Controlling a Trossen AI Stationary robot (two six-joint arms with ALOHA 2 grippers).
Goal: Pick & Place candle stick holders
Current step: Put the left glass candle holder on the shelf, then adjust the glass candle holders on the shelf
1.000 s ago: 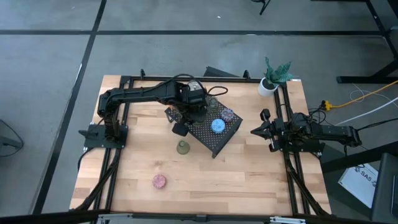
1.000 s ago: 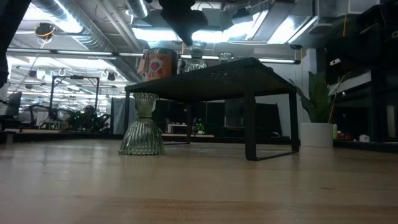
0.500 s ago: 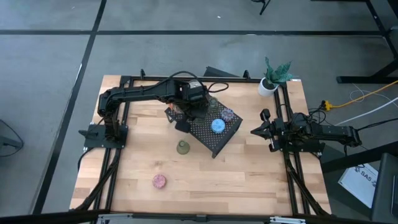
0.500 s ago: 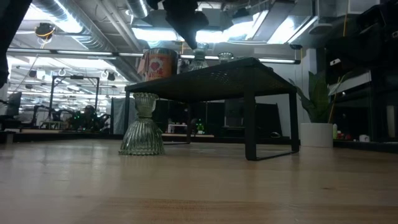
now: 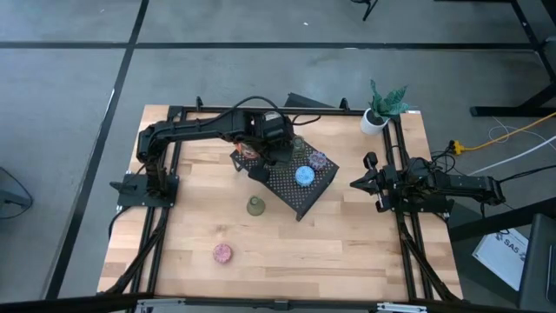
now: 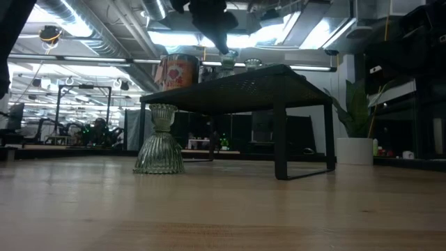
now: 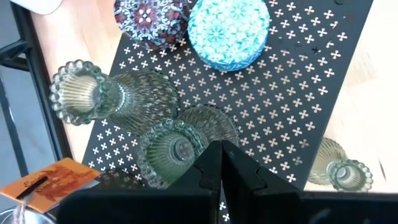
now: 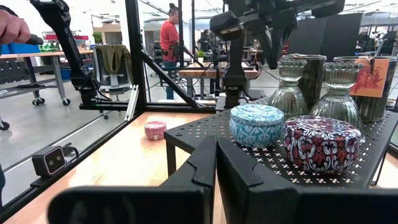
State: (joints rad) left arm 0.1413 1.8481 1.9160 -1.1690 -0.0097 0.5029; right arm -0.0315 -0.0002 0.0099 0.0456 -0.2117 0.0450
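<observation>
A black perforated rack (image 5: 300, 198) stands mid-table. On it stand a blue holder (image 5: 304, 176), a purple patterned holder (image 5: 320, 162) and two olive-green glass holders (image 7: 78, 92) (image 7: 171, 149), each on its wide base. My left gripper (image 7: 221, 148) is shut and points down over the rack (image 5: 259, 171), its tips beside the nearer green holder's rim. Another green holder (image 5: 255, 206) and a pink holder (image 5: 223, 252) stand on the table. My right gripper (image 5: 354, 183) is shut and waits at the table's right side. My left gripper's shut fingertips (image 8: 272, 61) stand right by the rim of a green glass holder (image 8: 287, 62) on the rack, coming from above. I cannot tell whether they touch it.
An orange-labelled tin (image 5: 246, 152) stands at the rack's far-left corner. A small white pot with a green plant (image 5: 382, 111) stands at the far right corner. Bare wood lies along the near side (image 5: 330, 252). People show in the room beyond the table (image 8: 169, 34).
My left gripper has shifted a little toward the far side, over the rack, by the green glass holder there. Its fingers stay shut. The nearer green holder on the rack has moved toward the far right.
</observation>
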